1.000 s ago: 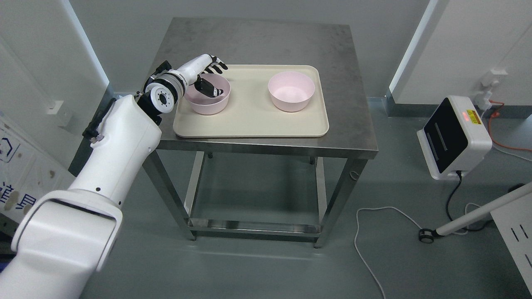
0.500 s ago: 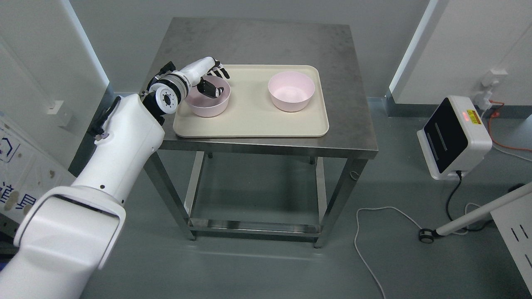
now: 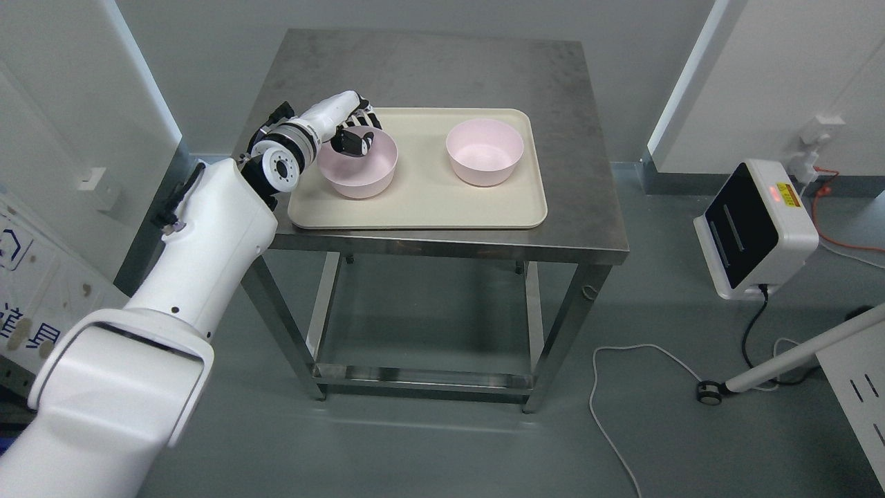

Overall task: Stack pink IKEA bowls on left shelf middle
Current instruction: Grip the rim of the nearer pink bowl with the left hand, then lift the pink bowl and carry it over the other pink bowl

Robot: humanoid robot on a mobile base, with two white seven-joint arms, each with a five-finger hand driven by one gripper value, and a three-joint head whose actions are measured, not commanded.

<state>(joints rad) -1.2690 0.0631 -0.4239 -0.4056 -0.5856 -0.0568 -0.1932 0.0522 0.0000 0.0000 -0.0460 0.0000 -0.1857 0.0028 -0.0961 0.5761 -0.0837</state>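
Grasp stage, by the look of it: left hand closed over the far rim of the left pink bowl, thumb dipped inside, other fingers wrapped on the outside of the wall. Bowl tipped a little toward the right, over the left part of the cream tray; hard to tell whether fully clear of the tray or just touching at its base. Second pink bowl upright on the right part of the same tray, well apart from the first. Tray flat on the steel table. Right arm nowhere in the head view.

Probably the pick-up half of the stacking job, with nesting not yet done. Next move, as a judgement: more lift to clear the tray, then a carry rightward until centred above the other bowl, level again before lowering, release only once seated inside. Risk worth noting: a pinch on one rim only, so some swing or slip possible in transit. No shelf visible here beyond the table itself.
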